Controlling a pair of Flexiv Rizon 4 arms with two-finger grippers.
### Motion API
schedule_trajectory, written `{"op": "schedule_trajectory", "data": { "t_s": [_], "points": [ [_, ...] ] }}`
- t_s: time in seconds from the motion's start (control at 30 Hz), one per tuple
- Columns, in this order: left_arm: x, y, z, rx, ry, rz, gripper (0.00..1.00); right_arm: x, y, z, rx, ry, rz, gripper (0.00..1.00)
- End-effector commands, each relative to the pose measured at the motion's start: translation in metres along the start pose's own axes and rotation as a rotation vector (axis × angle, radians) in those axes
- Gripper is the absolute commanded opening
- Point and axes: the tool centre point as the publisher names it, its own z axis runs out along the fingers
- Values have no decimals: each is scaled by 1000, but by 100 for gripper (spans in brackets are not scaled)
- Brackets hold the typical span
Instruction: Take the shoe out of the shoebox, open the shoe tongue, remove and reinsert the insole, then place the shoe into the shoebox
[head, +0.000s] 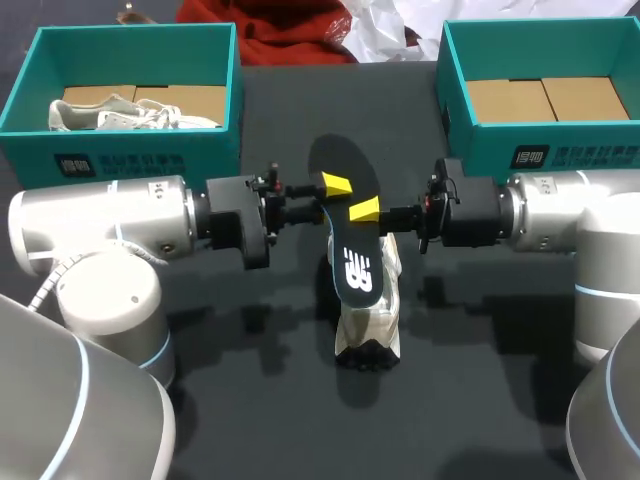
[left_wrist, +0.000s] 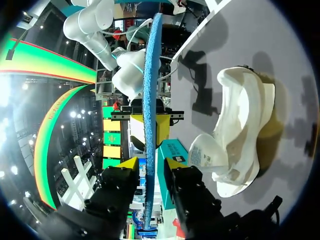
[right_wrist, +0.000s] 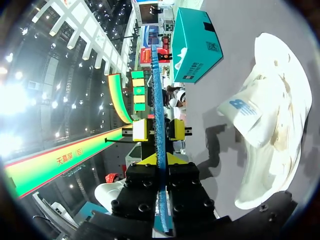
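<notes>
From above, the insole hangs in the air over the middle of the dark tabletop, its printed face up; under its near half lies the white shoe, out of both boxes, resting on the tabletop; the left claw comes in from the left and the right claw from the right, and both meet at the insole's middle; the left box at the far left holds a second white shoe; the right box at the far right shows only its cardboard floor.

From the left wrist, the insole is seen edge-on, running ahead between the left claw's fingers; these stand narrow, one on each side, with a slim gap to the insole, so they do not grip it; further along, the right claw pinches the insole from both sides; the shoe lies beside them on the tabletop, its tongue pulled open.

From the right wrist, the right claw is closed tight on the insole; ahead of it the left claw straddles the insole with a little space either side; the shoe lies to one side, and the left box stands beyond it.
</notes>
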Motion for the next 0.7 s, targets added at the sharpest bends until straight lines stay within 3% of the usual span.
{"op": "schedule_trajectory", "data": {
  "t_s": [0.03,0.37,0.57,0.7],
  "points": [
    [1,-1,6,-6,-2,0,26,0,-1,1,-1,-3,0,0],
    [-2,-5,10,-11,2,21,25,-2,-2,2,-2,-3,12,0],
    [0,-4,14,-20,14,26,2,-4,-2,3,3,-1,15,0],
    [1,-4,15,-19,19,28,0,-4,-1,4,4,1,18,0]
  ]
}}
